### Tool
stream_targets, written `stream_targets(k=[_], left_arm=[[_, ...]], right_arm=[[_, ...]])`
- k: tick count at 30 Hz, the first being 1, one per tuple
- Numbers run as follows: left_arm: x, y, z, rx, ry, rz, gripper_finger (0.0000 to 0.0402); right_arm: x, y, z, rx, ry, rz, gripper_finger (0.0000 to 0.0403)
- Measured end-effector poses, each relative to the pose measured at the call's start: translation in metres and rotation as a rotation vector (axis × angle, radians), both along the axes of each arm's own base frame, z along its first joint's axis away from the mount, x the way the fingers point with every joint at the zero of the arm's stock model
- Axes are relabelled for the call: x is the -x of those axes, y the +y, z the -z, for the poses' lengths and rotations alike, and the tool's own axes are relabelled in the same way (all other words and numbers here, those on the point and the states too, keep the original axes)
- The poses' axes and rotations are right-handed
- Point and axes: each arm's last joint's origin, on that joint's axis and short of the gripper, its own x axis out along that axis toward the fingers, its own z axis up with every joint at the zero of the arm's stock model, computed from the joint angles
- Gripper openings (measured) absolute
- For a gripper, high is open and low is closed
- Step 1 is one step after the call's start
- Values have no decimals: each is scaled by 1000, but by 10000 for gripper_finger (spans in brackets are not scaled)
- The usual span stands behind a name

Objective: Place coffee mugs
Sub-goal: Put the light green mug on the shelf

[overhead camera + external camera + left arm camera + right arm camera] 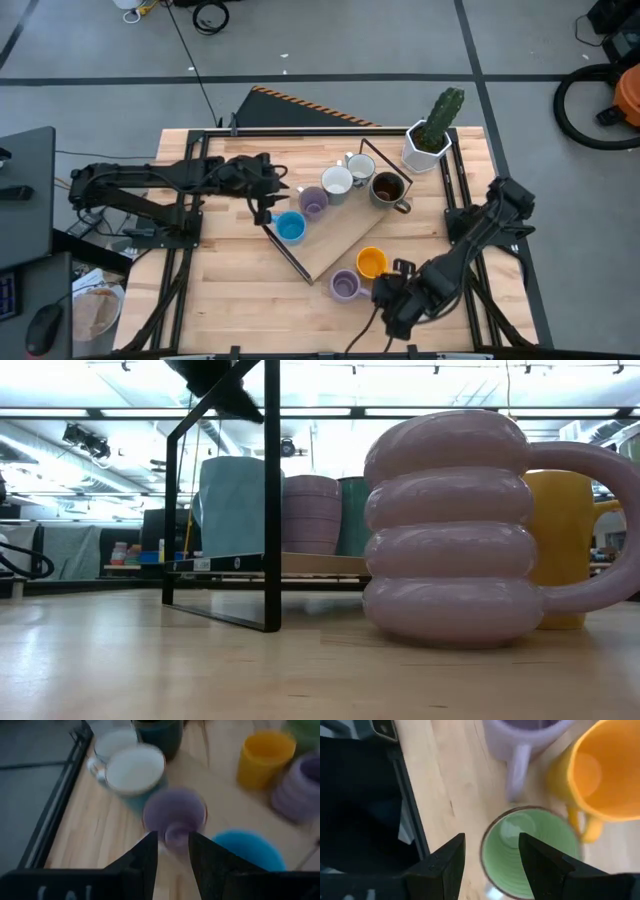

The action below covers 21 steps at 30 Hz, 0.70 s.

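Left fingers point(150, 857): over the wooden board point(335, 240), well above the purple mug point(175, 810). Nothing sits in the gap between them. I'm neither clamped on the mug nor around it.

The blue mug point(290, 228) is just beside that purple one, on the board's near-left edge. The white mug point(336, 181), steel mug point(358, 168) and dark brown mug point(387, 187) are lined up along the far side of the board, close together.

Right fingers point(445, 865): spread apart and released, above the green mug point(530, 852). One finger is outside its rim with a visible gap, the other is over its opening. The mug is upright. From overhead my wrist hides it.

The orange mug point(371, 262) is at the board's near corner, just beyond the green one. The ribbed lavender mug point(346, 286) is on the bare surface point(230, 290) off the board's edge, right next to the orange one, with its handle pointing towards my right wrist. From table height the two overlap, so I can't tell whether they touch.

The cactus pot point(428, 145) is at the far right corner, well apart from both arms.
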Motion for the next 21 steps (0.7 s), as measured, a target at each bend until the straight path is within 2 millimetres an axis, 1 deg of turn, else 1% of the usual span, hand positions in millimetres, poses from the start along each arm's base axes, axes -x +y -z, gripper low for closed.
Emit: stream_targets(k=[2, 6, 10, 14, 17, 21], left_arm=[[-2, 0, -3, 12, -39, -10, 117], [-3, 0, -4, 11, -52, -10, 117], [-3, 0, -4, 9, -53, -9, 117], [-3, 0, -4, 7, -49, -8, 117], [-2, 0, -3, 5, -40, -6, 117], [-2, 0, -3, 5, -41, -6, 117]], right_arm=[[-4, 9, 8, 16, 31, 14, 191], [-10, 20, 23, 44, 108, 46, 191], [-12, 22, 36, 69, 187, 86, 191], [-11, 22, 42, 60, 210, 121, 187], [-9, 21, 47, 63, 228, 131, 164], [-5, 21, 59, 48, 261, 132, 114]])
